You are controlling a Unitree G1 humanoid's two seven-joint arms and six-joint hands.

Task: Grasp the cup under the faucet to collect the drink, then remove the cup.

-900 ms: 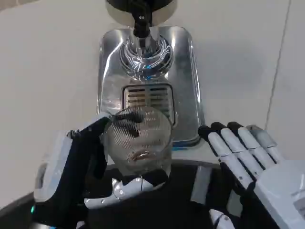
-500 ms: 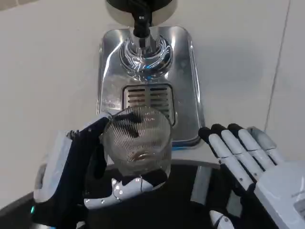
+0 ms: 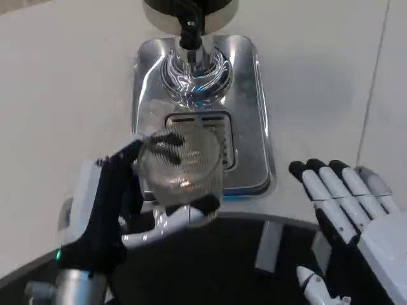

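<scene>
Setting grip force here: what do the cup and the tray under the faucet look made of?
Cup: clear, finely ribbed glass or hard plastic, since the grille shows through it; which one is unclear. Tray: polished metal, probably stainless steel, mirror-bright with reflections. The left hand holds the cup.

My left hand [image 3: 117,210] is curled in a grip, thumb low; my right hand [image 3: 356,213] lies flat, fingers straight, holding nothing.

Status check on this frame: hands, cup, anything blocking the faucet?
Left hand grips the clear ribbed cup, over the drip tray's near grate. Right hand open, fingers spread, holding nothing. Cup short of the faucet; nothing between them.
</scene>
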